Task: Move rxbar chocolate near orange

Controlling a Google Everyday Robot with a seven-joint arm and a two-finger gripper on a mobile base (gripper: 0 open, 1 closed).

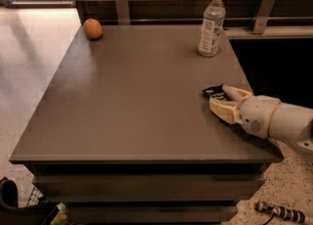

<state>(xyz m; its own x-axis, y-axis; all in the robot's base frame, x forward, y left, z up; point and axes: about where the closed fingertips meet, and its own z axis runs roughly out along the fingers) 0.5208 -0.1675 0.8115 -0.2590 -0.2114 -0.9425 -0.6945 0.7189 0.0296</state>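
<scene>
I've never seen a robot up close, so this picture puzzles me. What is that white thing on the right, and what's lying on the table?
The white thing is a robot arm reaching in from the right. Its beige tip is the gripper, a two-fingered clamp, sitting low over the table near its right edge. There is only one camera, and it looks down across the dark table from the near side. An orange sits at the far left corner and a water bottle stands at the far right. A black snack bar, the rxbar chocolate, lies right at the gripper. I cannot tell whether it is actually clamped.
</scene>
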